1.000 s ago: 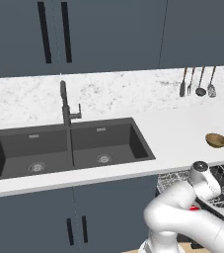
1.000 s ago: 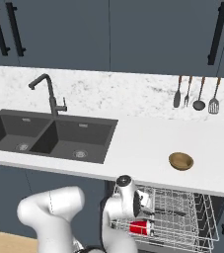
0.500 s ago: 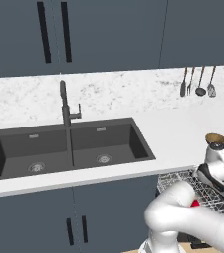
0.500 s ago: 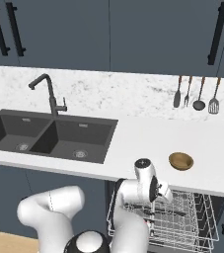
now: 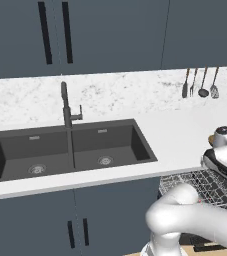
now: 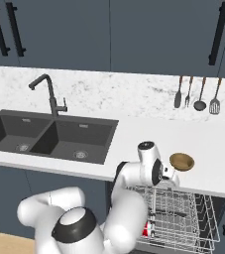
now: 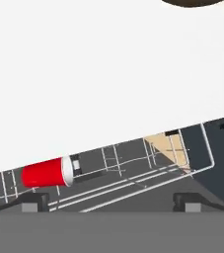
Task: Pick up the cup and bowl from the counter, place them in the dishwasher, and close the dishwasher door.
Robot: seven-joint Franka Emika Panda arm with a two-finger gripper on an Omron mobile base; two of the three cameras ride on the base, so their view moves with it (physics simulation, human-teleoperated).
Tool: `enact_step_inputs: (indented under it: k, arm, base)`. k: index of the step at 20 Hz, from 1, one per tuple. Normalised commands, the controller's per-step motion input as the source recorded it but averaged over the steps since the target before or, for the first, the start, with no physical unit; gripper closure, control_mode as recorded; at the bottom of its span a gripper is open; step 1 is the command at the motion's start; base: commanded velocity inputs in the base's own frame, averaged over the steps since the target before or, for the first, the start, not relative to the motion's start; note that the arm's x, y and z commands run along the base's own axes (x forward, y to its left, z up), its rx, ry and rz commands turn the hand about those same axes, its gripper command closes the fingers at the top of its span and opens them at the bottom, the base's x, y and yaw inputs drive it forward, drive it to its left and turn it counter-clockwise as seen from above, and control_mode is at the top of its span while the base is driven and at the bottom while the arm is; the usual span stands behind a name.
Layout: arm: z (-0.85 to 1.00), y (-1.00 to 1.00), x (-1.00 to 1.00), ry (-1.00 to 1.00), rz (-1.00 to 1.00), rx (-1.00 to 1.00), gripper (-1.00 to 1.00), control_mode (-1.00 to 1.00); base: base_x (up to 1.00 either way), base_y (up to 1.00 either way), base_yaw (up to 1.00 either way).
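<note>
With a red cup now left in the silver wire rack, the empty, parted tool has been raised toward the small golden-brown wooden bowl at right of frame.

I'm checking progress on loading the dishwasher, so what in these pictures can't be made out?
- Bowl: in the left base view the arm's hand covers it; in the hand view the top edge cuts it off.
- Cup: lies in the rack; in the right base view the arm hides most of it.
- Dishwasher door: cut off by the lower edge.
- Gripper: only its fingertips show, apart.
</note>
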Motion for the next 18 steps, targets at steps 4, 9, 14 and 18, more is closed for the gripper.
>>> enact_step_inputs:
  k: [4,9,14,18]
  arm:
    - [0.87,0.01,0.43,0.0,0.16,0.0,-1.0,-1.0]
    - [0.85,0.0,0.38,0.01,0.12,0.0,-1.0,-1.0]
    - [0.26,-0.02,0.41,0.01,0.0,0.02,-1.0,-1.0]
    - [0.0,-0.12,0.82,0.03,-0.03,0.08,-1.0,-1.0]
  base:
    - [0.0,0.0,0.0]
    - [0.0,0.0,0.0]
    - [0.0,0.0,0.0]
    - [0.0,0.0,0.0]
